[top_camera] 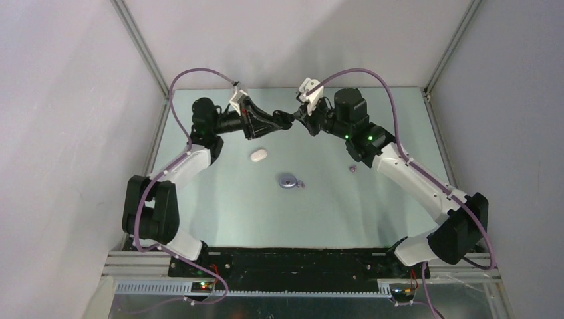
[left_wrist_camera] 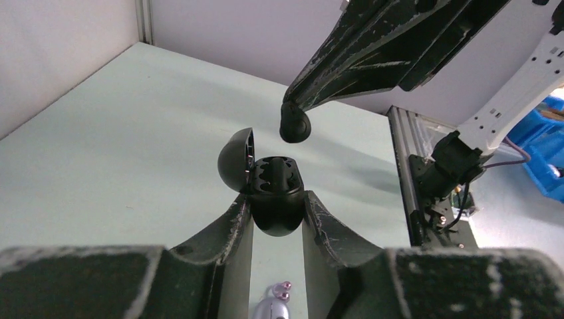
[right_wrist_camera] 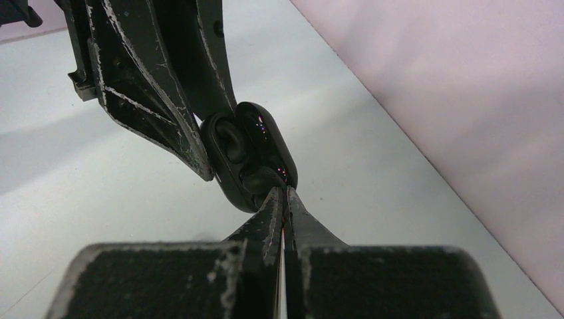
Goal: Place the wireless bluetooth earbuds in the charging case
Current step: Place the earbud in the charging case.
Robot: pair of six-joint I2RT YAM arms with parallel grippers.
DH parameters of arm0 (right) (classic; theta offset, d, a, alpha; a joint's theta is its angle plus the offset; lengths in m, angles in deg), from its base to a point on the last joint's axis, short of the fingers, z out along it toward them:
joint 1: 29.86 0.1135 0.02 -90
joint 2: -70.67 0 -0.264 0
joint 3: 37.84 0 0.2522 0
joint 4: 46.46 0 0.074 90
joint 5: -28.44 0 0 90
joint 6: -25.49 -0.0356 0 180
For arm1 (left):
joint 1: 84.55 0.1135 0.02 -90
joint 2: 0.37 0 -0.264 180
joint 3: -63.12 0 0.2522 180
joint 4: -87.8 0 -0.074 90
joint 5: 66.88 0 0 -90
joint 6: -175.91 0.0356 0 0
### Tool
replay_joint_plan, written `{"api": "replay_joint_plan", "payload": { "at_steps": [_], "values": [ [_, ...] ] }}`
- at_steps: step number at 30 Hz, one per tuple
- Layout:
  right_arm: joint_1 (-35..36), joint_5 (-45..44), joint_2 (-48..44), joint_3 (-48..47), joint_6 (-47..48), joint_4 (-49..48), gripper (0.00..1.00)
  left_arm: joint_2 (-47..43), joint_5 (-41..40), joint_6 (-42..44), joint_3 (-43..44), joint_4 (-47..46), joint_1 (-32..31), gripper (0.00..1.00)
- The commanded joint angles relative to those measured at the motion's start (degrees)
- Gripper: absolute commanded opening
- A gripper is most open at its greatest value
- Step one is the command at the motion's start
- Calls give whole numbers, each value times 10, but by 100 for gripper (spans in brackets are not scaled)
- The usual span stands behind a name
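Observation:
My left gripper is shut on a black charging case, held in the air with its lid swung open to the left. One socket already holds a black earbud; the other looks empty. My right gripper is shut on a black earbud, pinched at its fingertips. The bud hangs just above the case's open top without touching it. In the top view the two grippers meet tip to tip at the back middle. In the right wrist view the earbud sits right against the open case.
On the table lie a white oval case, a lavender case with a lavender earbud beside it, and another small lavender bud. Walls enclose the table on three sides.

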Motion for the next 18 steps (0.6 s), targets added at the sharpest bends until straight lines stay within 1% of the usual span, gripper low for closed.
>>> {"api": "replay_joint_plan", "payload": {
  "at_steps": [1,18],
  "values": [
    [6,-7,7,-12,-4,-46,0,7,14,-70,-4,-99,5,0],
    [25,21,15,-6,43,-23,0,6,4,-80,-5,-102,9,0]
  ]
}}
